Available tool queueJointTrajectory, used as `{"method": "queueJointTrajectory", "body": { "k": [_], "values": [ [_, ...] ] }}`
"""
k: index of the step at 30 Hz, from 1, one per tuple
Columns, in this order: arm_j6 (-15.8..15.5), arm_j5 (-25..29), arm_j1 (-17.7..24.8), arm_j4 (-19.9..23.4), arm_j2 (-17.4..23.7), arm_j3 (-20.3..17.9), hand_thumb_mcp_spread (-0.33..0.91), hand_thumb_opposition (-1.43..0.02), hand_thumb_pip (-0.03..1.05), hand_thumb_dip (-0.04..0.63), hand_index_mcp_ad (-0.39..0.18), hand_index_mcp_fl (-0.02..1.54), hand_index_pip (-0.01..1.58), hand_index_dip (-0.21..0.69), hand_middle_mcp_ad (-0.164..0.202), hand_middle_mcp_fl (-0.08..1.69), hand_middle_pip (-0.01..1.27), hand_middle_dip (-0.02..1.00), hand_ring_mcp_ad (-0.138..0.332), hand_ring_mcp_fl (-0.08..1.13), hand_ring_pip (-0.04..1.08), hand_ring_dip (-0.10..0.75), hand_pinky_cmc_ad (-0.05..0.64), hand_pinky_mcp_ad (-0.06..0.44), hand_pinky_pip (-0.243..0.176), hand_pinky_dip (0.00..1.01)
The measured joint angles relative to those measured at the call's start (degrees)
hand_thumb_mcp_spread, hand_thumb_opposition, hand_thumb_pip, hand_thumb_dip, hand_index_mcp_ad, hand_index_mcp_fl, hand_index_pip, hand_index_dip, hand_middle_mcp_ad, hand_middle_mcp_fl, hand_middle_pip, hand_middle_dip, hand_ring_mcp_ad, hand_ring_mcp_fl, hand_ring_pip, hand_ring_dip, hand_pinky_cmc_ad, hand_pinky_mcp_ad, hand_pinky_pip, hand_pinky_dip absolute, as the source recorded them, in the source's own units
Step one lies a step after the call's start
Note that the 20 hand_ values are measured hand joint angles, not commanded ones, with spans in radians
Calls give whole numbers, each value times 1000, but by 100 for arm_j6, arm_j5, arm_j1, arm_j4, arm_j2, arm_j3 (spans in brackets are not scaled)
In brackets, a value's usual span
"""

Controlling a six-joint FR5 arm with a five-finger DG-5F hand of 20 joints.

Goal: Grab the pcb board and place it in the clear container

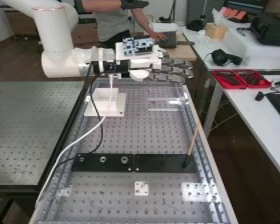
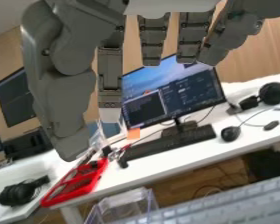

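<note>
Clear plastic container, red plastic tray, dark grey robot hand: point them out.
Clear plastic container (image 2: 129, 202): wrist view, on its wall.
Red plastic tray (image 2: 84, 189): wrist view, on its outer wall.
Dark grey robot hand (image 2: 65, 95): wrist view, on its thumb.

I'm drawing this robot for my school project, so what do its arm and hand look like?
The robot arm is white with smooth, rounded tube shapes and a thin reddish ring near the top. The robot hand is dark grey, with chunky, blocky fingers and small round dots on their sides. A white cable and a thinner black cable hang below the wrist.
</note>
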Motion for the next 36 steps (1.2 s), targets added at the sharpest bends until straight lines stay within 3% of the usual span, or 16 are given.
{"method": "queueJointTrajectory", "body": {
  "k": [9,14,20,26,36],
  "values": [
    [-385,439,-633,-227,1032,-301,562,-777,309,220,-171,278,916,251,61,5,138,141,152,16,93,28,333,124,-75,195],
    [-824,762,-1028,-775,1590,-326,559,-773,309,209,-171,290,887,284,61,9,138,141,157,16,93,28,333,126,-75,195],
    [-933,784,-1106,-1213,1801,-195,559,-773,302,204,-171,304,813,300,61,9,138,138,157,16,91,28,335,126,-75,188],
    [-1207,718,-1062,-1376,2054,-89,559,-773,297,208,-169,326,756,316,58,12,138,138,157,16,91,24,332,126,-75,188],
    [-1361,675,-1026,-1628,2172,14,546,-761,279,204,-155,321,613,332,58,24,138,138,161,16,91,26,312,124,-75,188]
  ]
}}
